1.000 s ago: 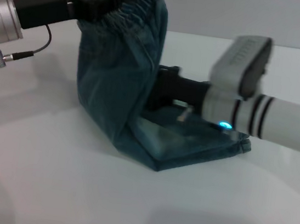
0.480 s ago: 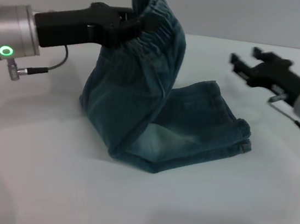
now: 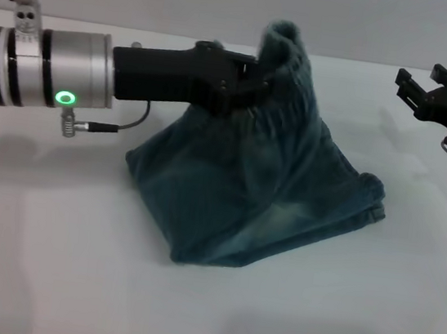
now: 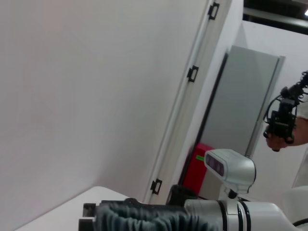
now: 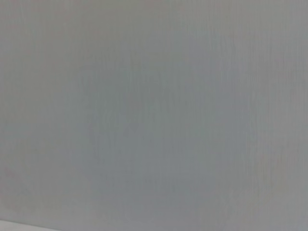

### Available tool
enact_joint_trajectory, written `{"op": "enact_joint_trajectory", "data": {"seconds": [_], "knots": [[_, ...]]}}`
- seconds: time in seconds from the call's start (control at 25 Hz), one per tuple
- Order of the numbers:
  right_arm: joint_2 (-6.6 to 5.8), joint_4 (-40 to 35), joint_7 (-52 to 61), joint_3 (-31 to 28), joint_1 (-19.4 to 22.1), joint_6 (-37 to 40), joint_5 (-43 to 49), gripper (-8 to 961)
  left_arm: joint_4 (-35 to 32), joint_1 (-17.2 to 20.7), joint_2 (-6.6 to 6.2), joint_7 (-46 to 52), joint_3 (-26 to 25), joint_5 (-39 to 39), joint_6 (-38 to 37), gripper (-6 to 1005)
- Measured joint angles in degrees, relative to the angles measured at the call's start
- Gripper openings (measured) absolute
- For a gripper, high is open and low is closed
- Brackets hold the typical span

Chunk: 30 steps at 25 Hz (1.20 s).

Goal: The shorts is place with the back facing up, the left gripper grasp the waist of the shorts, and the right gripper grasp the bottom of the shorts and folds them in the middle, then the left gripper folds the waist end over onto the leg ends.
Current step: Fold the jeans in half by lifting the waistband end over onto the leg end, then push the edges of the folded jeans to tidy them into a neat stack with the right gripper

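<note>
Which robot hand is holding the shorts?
The left gripper, all black, pinches the shorts' waist. The right gripper hangs empty, off to the side.

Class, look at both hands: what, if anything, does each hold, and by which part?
The left hand holds the shorts by the waist. The right hand holds nothing.

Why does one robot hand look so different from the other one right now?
The left gripper is shut on the puckered waist end of the shorts, holding it up above the table. The right gripper holds nothing and sits off to the side, clear of the shorts. The left gripper reaches in over the middle of the table; the right gripper is near the picture's edge. Both are black with two fingers.
</note>
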<state>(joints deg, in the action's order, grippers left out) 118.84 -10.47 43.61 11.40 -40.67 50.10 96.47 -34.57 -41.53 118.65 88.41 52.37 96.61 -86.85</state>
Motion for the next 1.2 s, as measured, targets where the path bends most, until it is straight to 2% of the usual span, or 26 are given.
{"op": "enact_joint_trajectory", "data": {"seconds": [0.12, 0.48, 0.64, 0.68, 0.8, 0.88, 0.96, 1.04, 1.08, 1.12, 1.2], "knots": [[-0.01, 0.1, -0.4, -0.1, -0.1, -0.1, -0.4, 593, 0.2, 0.1, -0.08, 0.0, 2.7, -2.3, 1.2, 96], [0.04, 0.7, -0.8, -0.2, 0.0, -0.1, -1.2, 592, -0.1, 0.9, -0.24, -0.1, 2.4, -3.9, 1.6, 439], [-0.01, 0.7, -0.8, -0.1, 0.0, 0.3, -1.3, 592, 0.1, 2.5, -0.39, -2.0, 1.9, -7.3, 2.0, 590], [-0.04, 0.7, -0.8, -0.1, 0.0, 0.6, -1.3, 592, 0.3, 5.4, -0.38, -5.7, 1.0, -12.4, 2.7, 625], [-0.31, 0.3, 0.7, 0.6, 0.2, 3.4, -1.1, 593, 0.4, 7.4, -0.35, -8.5, 0.6, -15.9, 3.0, 732], [-0.66, -0.7, 3.8, 2.3, 0.3, 6.3, -0.6, 593, 1.4, 12.1, -0.29, -15.3, 0.2, -24.3, 3.4, 778], [-1.0, -2.9, 9.4, 5.9, 0.7, 10.0, -0.2, 593, 4.7, 16.2, -0.12, -23.9, 0.1, -33.9, 2.8, 797], [-1.2, -5.9, 14.8, 10.2, 1.1, 13.9, -0.1, 593, 4.7, 16.2, -0.12, -23.9, 0.1, -33.9, 2.8, 816], [-1.35, -7.7, 17.9, 12.7, 1.4, 16.2, -0.1, 593, 8.9, 18.4, -0.11, -30.0, 0.1, -42.0, 0.5, 826], [-1.55, -9.6, 21.2, 15.7, 1.6, 18.5, -0.1, 593, 11.9, 19.4, -0.25, -33.0, 0.1, -46.2, -1.5, 826], [-2.22, -13.0, 27.2, 21.2, 2.0, 22.7, -0.1, 593, 13.4, 20.1, -0.36, -34.4, 0.0, -48.4, -2.7, 826]]}}
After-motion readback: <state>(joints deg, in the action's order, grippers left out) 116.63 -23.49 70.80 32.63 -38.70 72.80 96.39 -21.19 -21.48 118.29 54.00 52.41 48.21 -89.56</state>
